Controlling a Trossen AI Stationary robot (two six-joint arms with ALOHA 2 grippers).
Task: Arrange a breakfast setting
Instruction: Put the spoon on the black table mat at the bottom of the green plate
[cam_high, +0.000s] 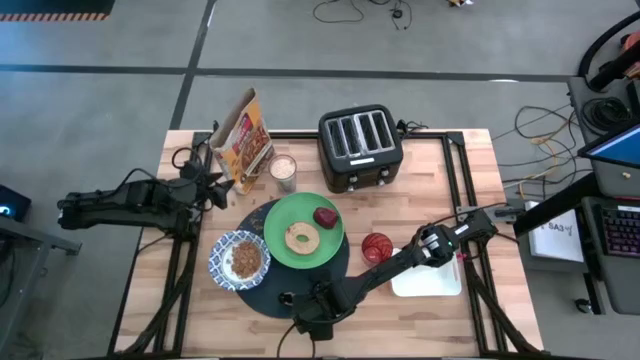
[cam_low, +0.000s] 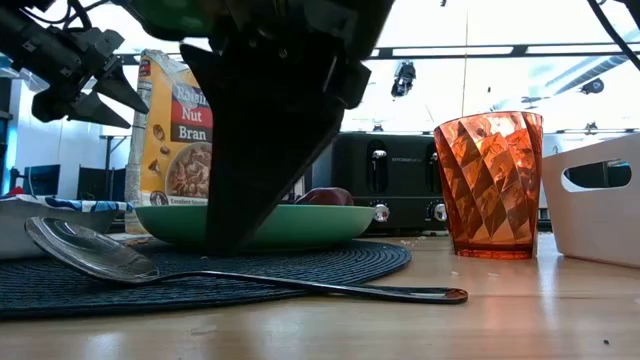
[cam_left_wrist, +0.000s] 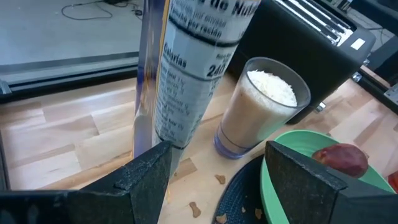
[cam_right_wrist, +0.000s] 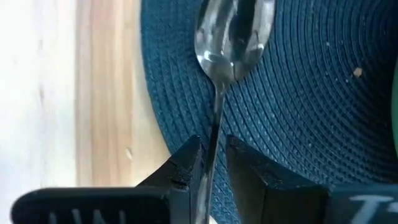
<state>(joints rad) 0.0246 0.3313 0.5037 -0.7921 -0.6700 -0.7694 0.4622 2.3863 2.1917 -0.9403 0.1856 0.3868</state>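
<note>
The metal spoon (cam_right_wrist: 230, 37) lies with its thin handle, not yet pinched, between the two dark fingers of the right hand (cam_right_wrist: 212, 163), which is lowered over the near rim of the round dark placemat (cam_right_wrist: 298, 112). The spoon's bowl lies just ahead of the fingertips on the woven mat, while in the low view the handle (cam_low: 330, 290) runs out over the bare wooden surface (cam_low: 520, 310) on the hand's other side. The jaws are nearly closed, with a little more than the handle's width between them.

The spoon is judged light, rigid and smooth; the polished steel is likely to slip or swivel in a narrow pinch, so a hold across the flat of the handle, near its middle, is favoured over the rounded bowl. No breakage is to be feared, though a drop would be noisy and could shift it off the mat.

Beyond the spoon's bowl, the green plate (cam_high: 303, 230) with the bagel (cam_high: 298, 238) and dark red fruit (cam_high: 325, 217) is seen, and the small red cup (cam_low: 488, 185) stands to one side. The left hand (cam_high: 213, 188) is held wide open and empty beside the cereal box (cam_high: 245, 140), well apart.
</note>
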